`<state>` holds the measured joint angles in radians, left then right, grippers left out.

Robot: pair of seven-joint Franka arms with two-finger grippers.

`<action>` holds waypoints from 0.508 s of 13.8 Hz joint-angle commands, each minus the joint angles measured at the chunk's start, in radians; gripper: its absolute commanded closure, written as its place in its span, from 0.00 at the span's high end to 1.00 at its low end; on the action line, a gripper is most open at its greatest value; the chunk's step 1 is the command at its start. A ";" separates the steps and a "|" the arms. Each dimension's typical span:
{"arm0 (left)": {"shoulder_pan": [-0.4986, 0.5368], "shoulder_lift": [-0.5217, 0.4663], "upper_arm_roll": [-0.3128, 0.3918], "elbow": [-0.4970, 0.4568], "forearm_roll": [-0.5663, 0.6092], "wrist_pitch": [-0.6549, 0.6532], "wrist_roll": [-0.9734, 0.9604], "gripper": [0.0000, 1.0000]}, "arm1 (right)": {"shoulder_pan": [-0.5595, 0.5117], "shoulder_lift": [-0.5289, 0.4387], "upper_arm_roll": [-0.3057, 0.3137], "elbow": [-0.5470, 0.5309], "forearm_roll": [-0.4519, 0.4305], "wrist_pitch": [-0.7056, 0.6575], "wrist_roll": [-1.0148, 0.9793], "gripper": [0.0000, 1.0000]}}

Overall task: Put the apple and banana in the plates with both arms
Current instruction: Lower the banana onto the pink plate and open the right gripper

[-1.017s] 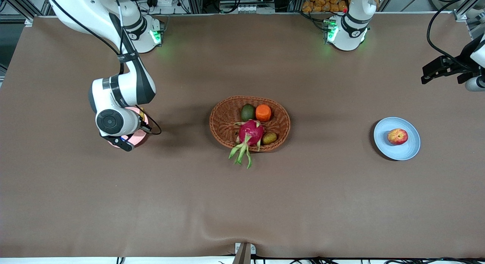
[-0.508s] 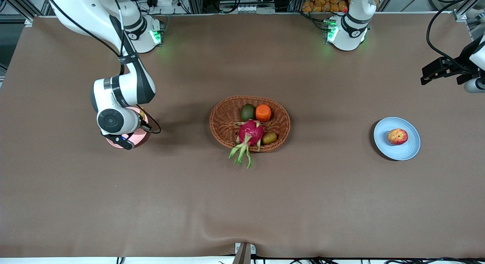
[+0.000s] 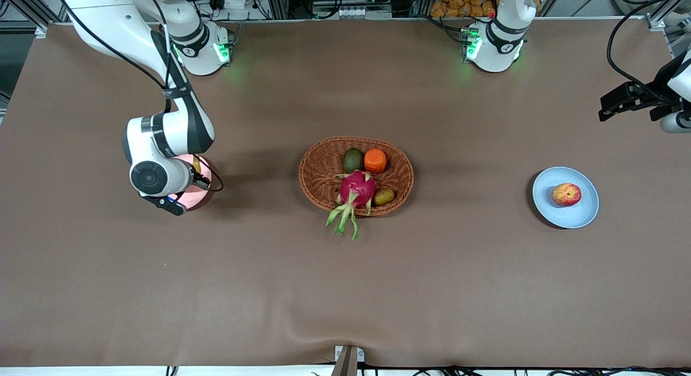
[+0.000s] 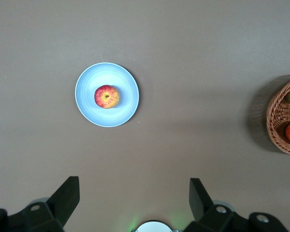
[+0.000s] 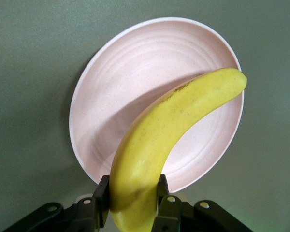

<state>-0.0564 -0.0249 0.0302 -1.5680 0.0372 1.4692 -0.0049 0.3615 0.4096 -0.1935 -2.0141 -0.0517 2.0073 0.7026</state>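
My right gripper [image 5: 132,191] is shut on the yellow banana [image 5: 169,130] and holds it just above the light pink plate [image 5: 135,72]. In the front view the right wrist covers most of that pink plate [image 3: 198,197], and only a sliver of the banana [image 3: 196,163] shows. The red apple [image 3: 566,194] lies in the light blue plate [image 3: 587,207] toward the left arm's end of the table. My left gripper [image 3: 609,107] is open and empty, raised high beside that end. Its wrist view shows the apple [image 4: 107,96] on the blue plate [image 4: 122,110] well below.
A brown woven basket [image 3: 312,168] at the table's middle holds an orange fruit [image 3: 375,161], a green avocado [image 3: 353,159], a kiwi [image 3: 384,196] and a magenta dragon fruit [image 3: 356,188] whose leaves hang over its rim. The basket's edge shows in the left wrist view [image 4: 278,123].
My right arm has shifted slightly toward its own end of the table with the banana still held over the pink plate. The left arm has barely moved.
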 commanded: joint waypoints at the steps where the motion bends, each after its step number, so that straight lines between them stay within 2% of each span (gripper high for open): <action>1: -0.002 0.011 0.004 0.025 -0.016 -0.015 0.008 1.00 | -0.016 0.001 0.020 -0.014 -0.013 0.022 -0.008 0.05; 2: 0.000 0.011 0.004 0.025 -0.016 -0.015 0.011 1.00 | -0.015 0.011 0.020 -0.012 -0.013 0.025 -0.008 0.11; 4: -0.005 0.011 0.004 0.025 -0.014 -0.015 0.006 1.00 | -0.009 0.023 0.022 -0.008 -0.013 0.034 -0.008 0.41; 5: -0.006 0.011 0.004 0.025 -0.016 -0.015 0.006 1.00 | -0.006 0.025 0.022 -0.006 -0.013 0.034 -0.008 0.62; 6: -0.005 0.011 0.002 0.025 -0.014 -0.015 0.008 1.00 | -0.004 0.023 0.022 -0.005 -0.013 0.033 -0.008 1.00; 7: -0.005 0.011 0.004 0.026 -0.014 -0.015 0.008 1.00 | -0.004 0.020 0.023 0.001 -0.013 0.024 -0.008 1.00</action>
<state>-0.0571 -0.0249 0.0294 -1.5680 0.0372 1.4692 -0.0049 0.3626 0.4406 -0.1786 -2.0141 -0.0517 2.0342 0.7010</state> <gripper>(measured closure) 0.000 0.401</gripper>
